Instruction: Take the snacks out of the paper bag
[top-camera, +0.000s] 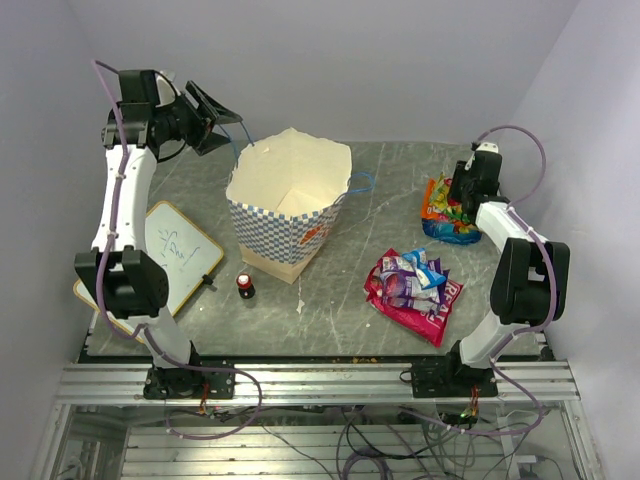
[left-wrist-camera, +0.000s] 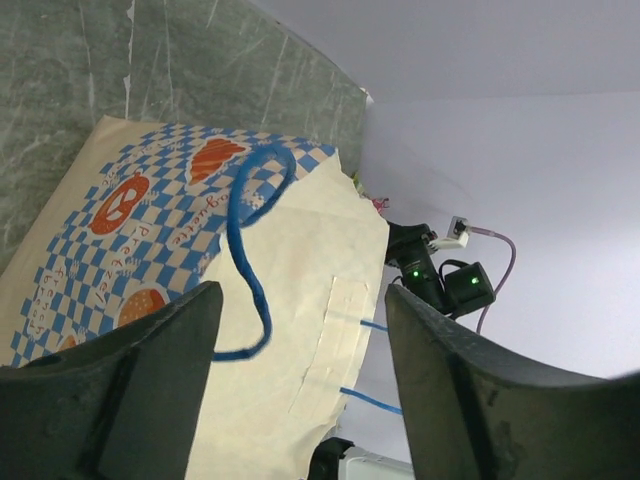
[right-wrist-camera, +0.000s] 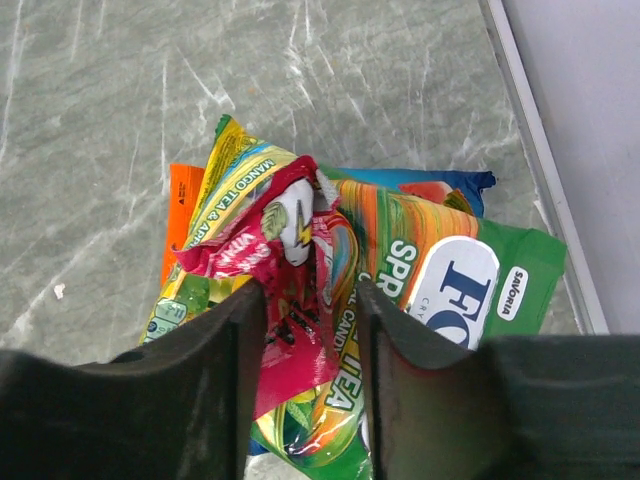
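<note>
Blue cord (left-wrist-camera: 245, 230) hangs inside my spread left claw (left-wrist-camera: 300, 300); right claw (right-wrist-camera: 307, 295) opens above red packet (right-wrist-camera: 295, 345); snag could topple bag (top-camera: 280, 235).

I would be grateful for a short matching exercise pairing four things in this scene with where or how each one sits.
Things:
1. paper bag
2. whiteboard
3. small bottle
4. red packet

Places or states:
a. below the right fingers
b. standing open in the centre
c. lying flat at the far left
d. upright, just on the near side of the bag

Pairs: 1-b, 2-c, 3-d, 4-a
</note>
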